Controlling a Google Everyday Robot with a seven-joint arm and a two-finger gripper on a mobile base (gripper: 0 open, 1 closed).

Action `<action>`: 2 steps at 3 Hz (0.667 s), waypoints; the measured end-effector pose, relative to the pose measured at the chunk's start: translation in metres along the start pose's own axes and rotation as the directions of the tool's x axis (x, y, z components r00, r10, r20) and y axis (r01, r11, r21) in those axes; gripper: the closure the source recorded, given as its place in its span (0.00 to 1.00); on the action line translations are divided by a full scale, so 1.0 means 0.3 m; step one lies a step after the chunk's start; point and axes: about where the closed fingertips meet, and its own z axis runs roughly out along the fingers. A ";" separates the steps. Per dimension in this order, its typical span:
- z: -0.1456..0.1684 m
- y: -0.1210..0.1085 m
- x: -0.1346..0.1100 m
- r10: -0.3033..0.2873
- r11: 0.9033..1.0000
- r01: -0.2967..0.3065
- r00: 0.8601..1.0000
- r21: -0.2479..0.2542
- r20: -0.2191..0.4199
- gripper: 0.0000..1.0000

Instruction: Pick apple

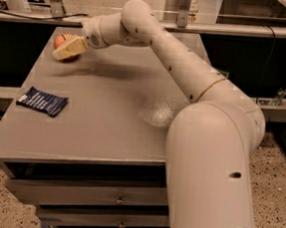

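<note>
Grey table (108, 108), speckled floor (275, 197); gripper (68, 49) at apple (61, 40), far-left corner.

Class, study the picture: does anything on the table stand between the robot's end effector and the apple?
Nothing visible does. The end effector is right at the apple in the far left corner of the table, overlapping it in this view. The dark blue packet lies nearer the front, off to the side.

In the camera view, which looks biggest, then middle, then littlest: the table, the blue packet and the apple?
1. the table, by far
2. the blue packet
3. the apple
The blue packet lies nearer the camera, and the pincer at the table's far corner covers part of the apple, so those two are unsure.
</note>
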 end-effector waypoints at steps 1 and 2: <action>0.068 -0.004 0.045 0.019 1.000 -0.019 1.000 -0.018 -0.016 0.00; 0.097 -0.012 0.084 0.028 0.999 -0.029 0.999 -0.024 -0.033 0.19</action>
